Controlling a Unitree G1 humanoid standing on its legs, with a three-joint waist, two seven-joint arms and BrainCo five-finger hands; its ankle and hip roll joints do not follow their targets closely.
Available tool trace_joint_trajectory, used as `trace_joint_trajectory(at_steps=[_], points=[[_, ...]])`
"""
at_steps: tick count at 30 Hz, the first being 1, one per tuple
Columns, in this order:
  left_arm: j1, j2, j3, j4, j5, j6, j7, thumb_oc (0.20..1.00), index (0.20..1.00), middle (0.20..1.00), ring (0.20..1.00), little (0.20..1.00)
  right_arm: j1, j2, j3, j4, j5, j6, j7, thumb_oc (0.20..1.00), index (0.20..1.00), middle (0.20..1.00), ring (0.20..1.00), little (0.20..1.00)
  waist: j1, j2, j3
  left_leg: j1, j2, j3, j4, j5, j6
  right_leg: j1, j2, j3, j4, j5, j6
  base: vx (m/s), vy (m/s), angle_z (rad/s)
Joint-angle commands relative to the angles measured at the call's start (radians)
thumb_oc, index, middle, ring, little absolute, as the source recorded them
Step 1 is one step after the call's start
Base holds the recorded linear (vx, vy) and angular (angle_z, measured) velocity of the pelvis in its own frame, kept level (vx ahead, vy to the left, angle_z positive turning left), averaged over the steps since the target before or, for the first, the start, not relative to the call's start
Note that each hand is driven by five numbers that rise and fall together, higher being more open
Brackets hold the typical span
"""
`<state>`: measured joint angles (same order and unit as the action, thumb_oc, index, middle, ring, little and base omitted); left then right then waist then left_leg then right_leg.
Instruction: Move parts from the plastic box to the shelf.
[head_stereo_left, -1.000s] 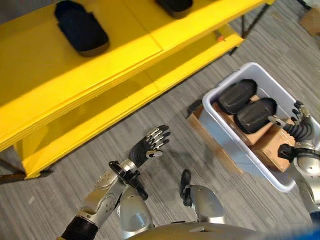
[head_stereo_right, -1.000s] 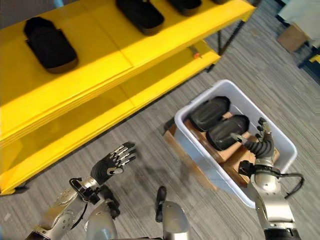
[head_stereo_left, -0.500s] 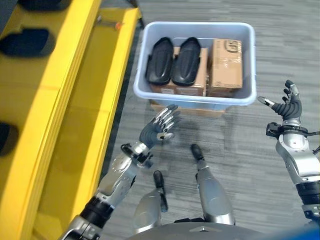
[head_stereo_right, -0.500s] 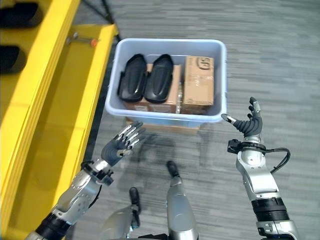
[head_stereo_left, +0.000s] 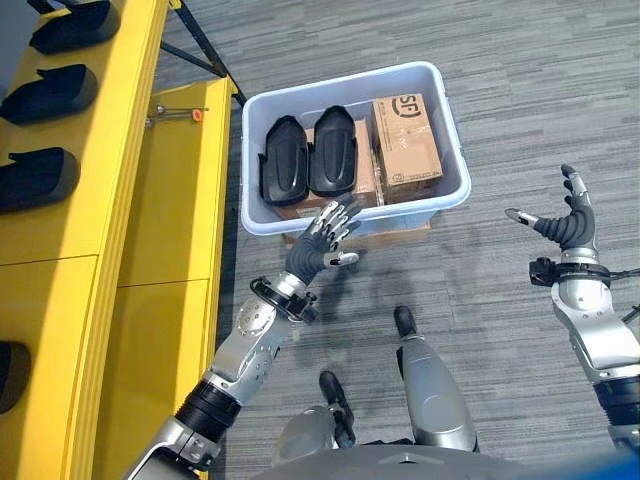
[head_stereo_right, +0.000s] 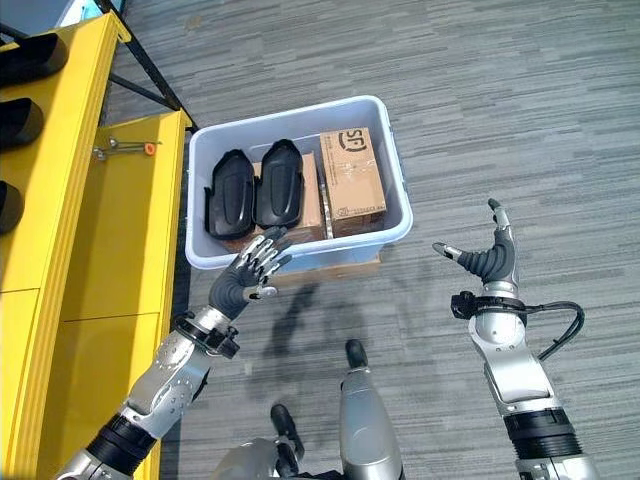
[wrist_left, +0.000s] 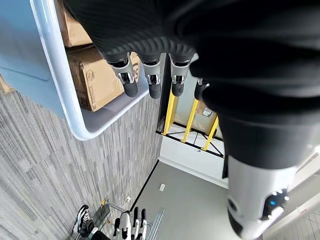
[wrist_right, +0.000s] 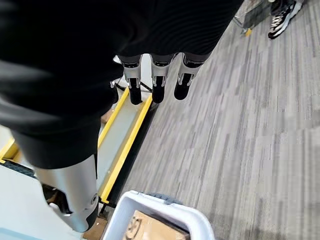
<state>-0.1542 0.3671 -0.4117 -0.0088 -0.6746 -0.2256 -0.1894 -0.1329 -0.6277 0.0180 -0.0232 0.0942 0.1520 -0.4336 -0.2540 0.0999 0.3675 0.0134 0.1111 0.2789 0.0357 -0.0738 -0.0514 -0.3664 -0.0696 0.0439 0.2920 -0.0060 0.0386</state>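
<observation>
Left hand (head_stereo_left: 318, 244) spread before the plastic box (head_stereo_left: 451, 148), two black parts (head_stereo_left: 309, 157) inside, right hand (head_stereo_left: 563, 223) spread, empty.

Grey striped carpet floor (head_stereo_left: 520, 90), a person's patterned shoe (wrist_right: 283, 20) at the far edge

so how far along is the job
Partway. Several black parts already lie on the yellow shelf. Nothing is in hand: the left hand hovers open by the box, the right hand open off to its side. Two parts remain in the box on cardboard cartons.
</observation>
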Motion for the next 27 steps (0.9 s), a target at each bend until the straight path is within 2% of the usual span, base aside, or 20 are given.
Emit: trace_joint_trajectory(at_steps=[1, 5, 6, 7, 8, 9, 10, 11, 14, 17, 19, 24, 27], points=[[0.026, 0.014, -0.002, -0.065, 0.078, -0.037, -0.001, 1.0, 1.0, 1.0, 1.0, 1.0, -0.004, -0.007, -0.014, -0.062, -0.019, -0.043, 0.003, 1.0, 1.0, 1.0, 1.0, 1.0, 0.001, -0.047, -0.03, -0.015, 0.078, 0.022, 0.085, 0.022, -0.029, 0.121, -0.021, -0.038, -0.07, -0.041, 0.01, 0.05, -0.154, -0.08], [0.017, 0.025, 0.01, -0.072, 0.076, -0.03, 0.031, 1.0, 1.0, 1.0, 1.0, 1.0, 0.019, -0.005, -0.012, -0.082, -0.036, -0.045, 0.062, 1.0, 1.0, 1.0, 1.0, 1.0, -0.007, -0.048, -0.047, 0.008, 0.095, 0.023, 0.099, 0.024, -0.034, 0.112, -0.031, -0.049, -0.015, -0.075, -0.001, 0.03, -0.168, 0.01], [0.022, 0.032, 0.021, -0.059, 0.071, -0.033, 0.035, 1.0, 1.0, 1.0, 1.0, 1.0, 0.033, -0.004, -0.004, -0.092, -0.05, -0.039, 0.091, 1.0, 1.0, 1.0, 1.0, 1.0, -0.006, -0.051, -0.057, 0.016, 0.112, 0.028, 0.148, 0.052, -0.04, 0.118, -0.032, -0.068, 0.005, -0.094, -0.022, 0.12, -0.393, 0.24], [0.034, 0.034, 0.041, -0.042, 0.021, -0.011, 0.005, 1.0, 1.0, 1.0, 1.0, 1.0, 0.066, 0.013, 0.023, -0.103, -0.073, -0.033, 0.094, 1.0, 1.0, 1.0, 1.0, 1.0, -0.004, -0.066, -0.063, -0.033, 0.158, 0.013, 0.332, 0.148, -0.07, 0.148, -0.017, -0.095, -0.003, -0.096, -0.061, 0.16, -0.416, 0.43], [0.041, 0.031, 0.05, -0.039, 0.011, 0.0, -0.006, 1.0, 1.0, 1.0, 1.0, 1.0, 0.072, 0.019, 0.036, -0.096, -0.081, -0.037, 0.088, 1.0, 1.0, 1.0, 1.0, 1.0, 0.007, -0.075, -0.062, -0.059, 0.145, -0.023, 0.372, 0.154, -0.067, 0.162, -0.01, -0.085, -0.014, -0.089, -0.064, 0.22, -0.414, 0.64], [0.051, 0.034, 0.064, -0.027, 0.04, 0.016, -0.034, 1.0, 1.0, 1.0, 1.0, 1.0, 0.044, 0.028, 0.073, -0.041, -0.074, -0.051, 0.091, 1.0, 1.0, 1.0, 1.0, 1.0, 0.044, -0.09, -0.046, -0.143, 0.09, -0.126, 0.363, 0.148, -0.042, 0.184, 0.008, -0.036, -0.046, -0.066, -0.05, 0.16, -0.146, 0.32], [0.051, 0.034, 0.066, -0.029, 0.041, 0.019, -0.042, 1.0, 1.0, 1.0, 1.0, 1.0, 0.029, 0.028, 0.085, -0.024, -0.071, -0.057, 0.09, 1.0, 1.0, 1.0, 1.0, 1.0, 0.058, -0.091, -0.042, -0.157, 0.077, -0.14, 0.311, 0.143, -0.035, 0.195, 0.011, -0.024, -0.061, -0.063, -0.04, 0.27, 0.079, -0.38], [0.053, 0.03, 0.075, -0.035, 0.065, 0.037, -0.042, 1.0, 1.0, 1.0, 1.0, 1.0, -0.001, 0.033, 0.108, -0.001, -0.068, -0.052, 0.091, 1.0, 1.0, 1.0, 1.0, 1.0, 0.096, -0.08, -0.036, -0.206, 0.083, -0.153, 0.092, 0.223, -0.053, 0.25, 0.017, -0.018, -0.1, -0.073, -0.023, 0.22, 0.189, -0.82], [0.062, 0.026, 0.074, -0.021, 0.064, 0.046, -0.042, 1.0, 1.0, 1.0, 1.0, 1.0, 0.028, 0.03, 0.106, -0.013, -0.058, -0.048, 0.089, 1.0, 1.0, 1.0, 1.0, 1.0, 0.104, -0.074, -0.027, -0.246, 0.102, -0.131, 0.02, 0.284, -0.063, 0.311, 0.015, -0.035, -0.097, -0.102, -0.031, 0.26, 0.197, -0.45], [0.078, 0.035, 0.084, 0.008, 0.037, 0.032, -0.044, 1.0, 1.0, 1.0, 1.0, 1.0, 0.038, 0.022, 0.106, -0.012, -0.038, -0.053, 0.107, 1.0, 1.0, 1.0, 1.0, 1.0, 0.111, -0.073, -0.032, -0.249, 0.09, -0.145, 0.01, 0.252, -0.054, 0.333, 0.009, -0.028, -0.082, -0.128, -0.029, 0.2, 0.208, -0.22], [0.089, 0.034, 0.102, 0.026, 0.056, 0.038, -0.07, 1.0, 1.0, 1.0, 1.0, 1.0, 0.062, 0.031, 0.091, -0.025, -0.03, -0.054, 0.103, 1.0, 1.0, 1.0, 1.0, 1.0, 0.107, -0.07, -0.038, -0.217, 0.08, -0.11, 0.023, 0.203, -0.046, 0.332, 0.0, -0.046, -0.066, -0.14, -0.021, 0.19, 0.254, -0.9], [0.067, 0.055, 0.101, 0.012, 0.055, 0.056, -0.078, 1.0, 1.0, 1.0, 1.0, 1.0, 0.068, 0.054, 0.083, -0.041, -0.029, -0.038, 0.068, 1.0, 1.0, 1.0, 1.0, 1.0, 0.113, -0.073, -0.041, -0.178, 0.029, -0.094, 0.047, 0.125, -0.013, 0.299, -0.026, -0.063, -0.062, -0.115, 0.006, 0.06, 0.129, -0.2], [0.07, 0.061, 0.102, 0.003, 0.053, 0.066, -0.065, 1.0, 1.0, 1.0, 1.0, 1.0, 0.066, 0.066, 0.085, -0.044, -0.033, -0.029, 0.06, 1.0, 1.0, 1.0, 1.0, 1.0, 0.124, -0.077, -0.038, -0.17, 0.007, -0.102, 0.063, 0.096, 0.003, 0.293, -0.032, -0.066, -0.069, -0.106, 0.009, 0.05, 0.032, 0.29]])
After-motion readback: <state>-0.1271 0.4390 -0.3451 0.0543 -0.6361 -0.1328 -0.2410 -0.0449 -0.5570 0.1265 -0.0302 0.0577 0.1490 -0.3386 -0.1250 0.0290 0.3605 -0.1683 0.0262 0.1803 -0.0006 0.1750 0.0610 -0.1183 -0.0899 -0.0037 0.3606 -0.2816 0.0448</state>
